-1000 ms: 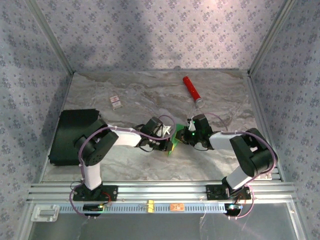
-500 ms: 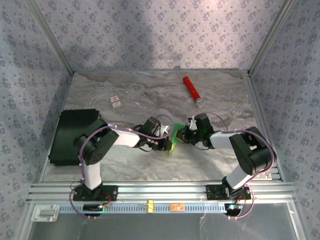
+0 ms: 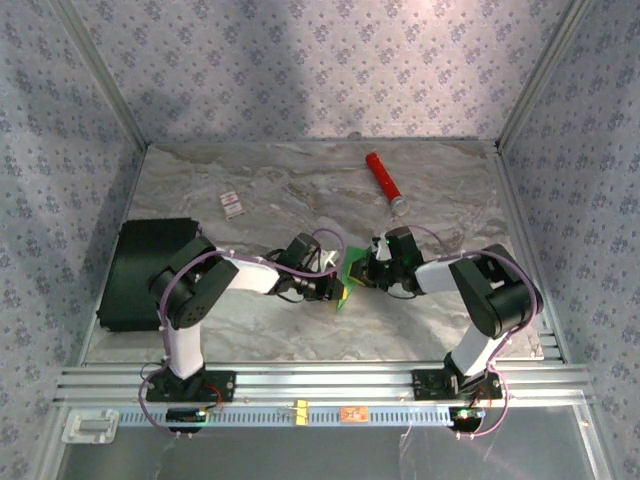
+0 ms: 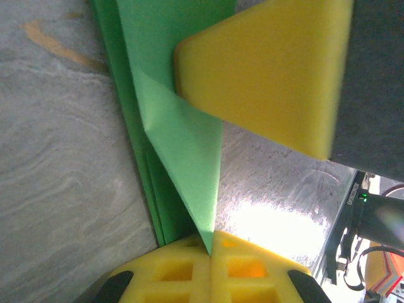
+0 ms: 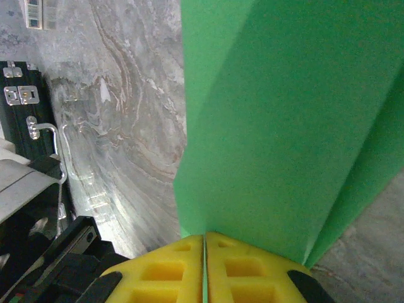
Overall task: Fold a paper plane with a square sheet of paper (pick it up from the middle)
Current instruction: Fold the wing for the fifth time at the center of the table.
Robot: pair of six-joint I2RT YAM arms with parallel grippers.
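Observation:
The square sheet of paper (image 3: 346, 280), bright green and creased into folded layers, is held up between both grippers at the table's middle. My left gripper (image 3: 336, 289) is shut on a pointed flap of the paper (image 4: 189, 145), which runs into the seam of its yellow pads (image 4: 211, 235). My right gripper (image 3: 363, 274) is slightly open around a broad green panel (image 5: 284, 120), whose edge enters between its pads (image 5: 204, 237). The right gripper's yellow fingertip (image 4: 271, 69) presses the paper in the left wrist view. Whether the folds form the paper plane's dart shape I cannot tell.
A red cylinder (image 3: 383, 179) lies at the back right of the marble table (image 3: 260, 180). A black flat box (image 3: 145, 270) sits at the left edge. A small card (image 3: 232, 204) lies behind the left arm. Patterned walls enclose three sides.
The right arm's elbow and gripper have shifted slightly left, towards the left gripper. The green paper stays between both grippers. The left arm has barely moved.

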